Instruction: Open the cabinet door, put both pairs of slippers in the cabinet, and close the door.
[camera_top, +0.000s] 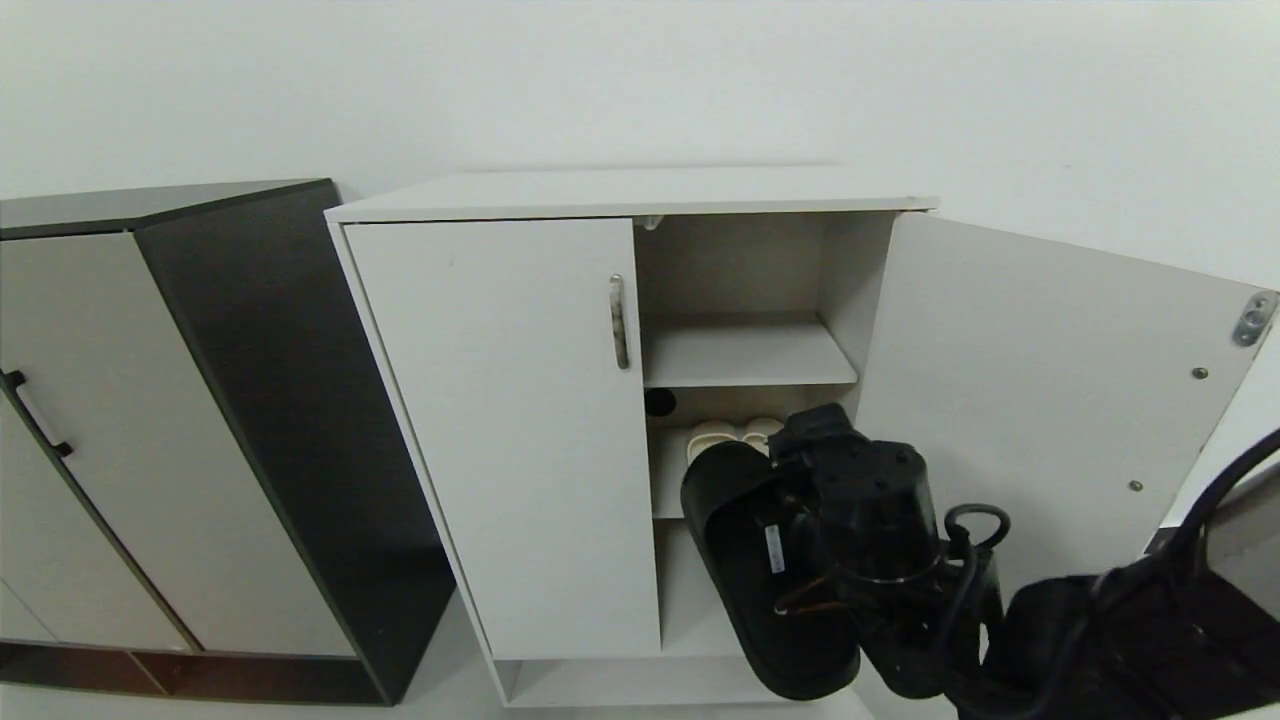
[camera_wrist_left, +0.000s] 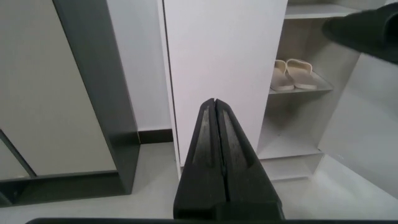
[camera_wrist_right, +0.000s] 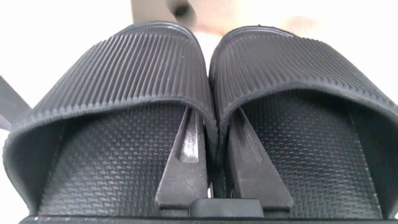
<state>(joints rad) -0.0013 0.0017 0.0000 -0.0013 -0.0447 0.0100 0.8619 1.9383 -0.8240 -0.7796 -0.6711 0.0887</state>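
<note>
The white cabinet (camera_top: 500, 420) has its right door (camera_top: 1040, 370) swung open and its left door shut. A cream pair of slippers (camera_top: 733, 435) (camera_wrist_left: 297, 74) lies on the middle shelf. My right gripper (camera_wrist_right: 210, 168) is shut on the black pair of slippers (camera_top: 760, 570) (camera_wrist_right: 205, 112), one finger inside each slipper, pinching their inner walls together. It holds them in front of the open compartment, just below the cream pair. My left gripper (camera_wrist_left: 216, 106) is shut and holds nothing, low and facing the cabinet's closed left door.
A cabinet (camera_top: 200, 420) with a dark side panel and a black handle stands to the left of the white one. An upper shelf (camera_top: 745, 350) and the bottom compartment (camera_wrist_left: 286, 146) sit inside. The open door blocks the right side.
</note>
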